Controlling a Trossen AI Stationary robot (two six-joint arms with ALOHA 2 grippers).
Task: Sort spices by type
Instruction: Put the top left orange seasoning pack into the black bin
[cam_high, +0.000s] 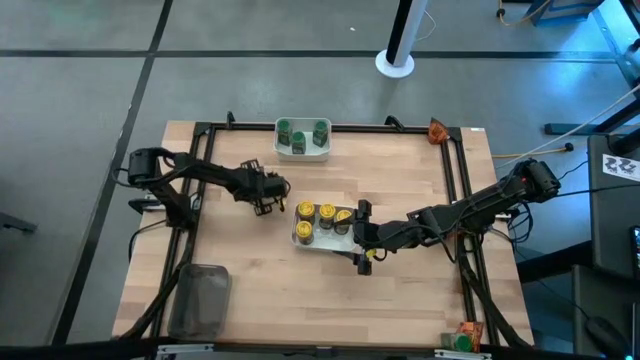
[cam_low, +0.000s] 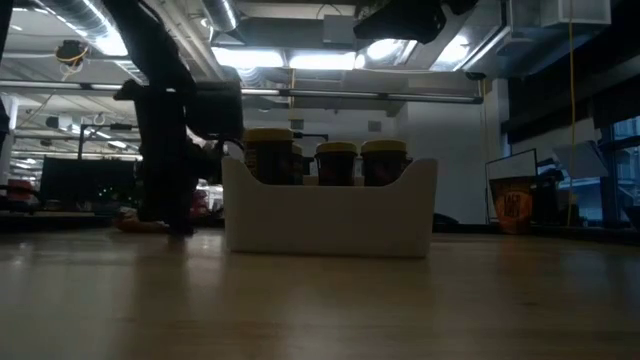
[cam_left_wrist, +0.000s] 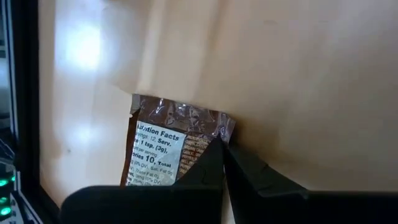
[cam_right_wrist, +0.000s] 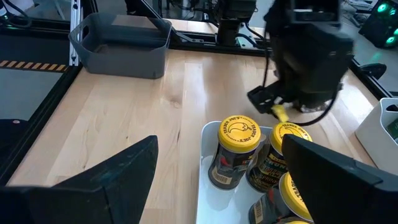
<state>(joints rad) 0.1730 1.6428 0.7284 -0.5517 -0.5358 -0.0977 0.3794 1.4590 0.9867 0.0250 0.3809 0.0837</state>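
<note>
My left gripper (cam_high: 268, 196) is left of the table's middle, shut on a flat brown packet (cam_left_wrist: 165, 146) with a white nutrition label. Whether the packet is clear of the table I cannot tell. A white bowl (cam_high: 300, 238) at the table's middle holds several yellow-capped jars (cam_high: 325, 217), also seen in the low view (cam_low: 335, 160). My right gripper (cam_high: 359, 236) is open at the bowl's right end. Its fingers stand apart on either side of the jars (cam_right_wrist: 239, 149) and touch nothing. A second white bowl (cam_high: 302, 153) at the far edge holds three green-capped jars (cam_high: 300, 135). My left gripper pinches the packet between its two shut fingers (cam_left_wrist: 214, 163), at the packet's crimped end near a corner (cam_left_wrist: 208, 134). The gripper's own body hides the rest of the packet.
A clear grey tray (cam_high: 205, 300) stands at the near left, also in the right wrist view (cam_right_wrist: 121, 43). An orange packet (cam_high: 437, 128) lies at the far right corner and another small item (cam_high: 465, 337) at the near right corner. A black frame (cam_high: 455, 180) borders the table.
</note>
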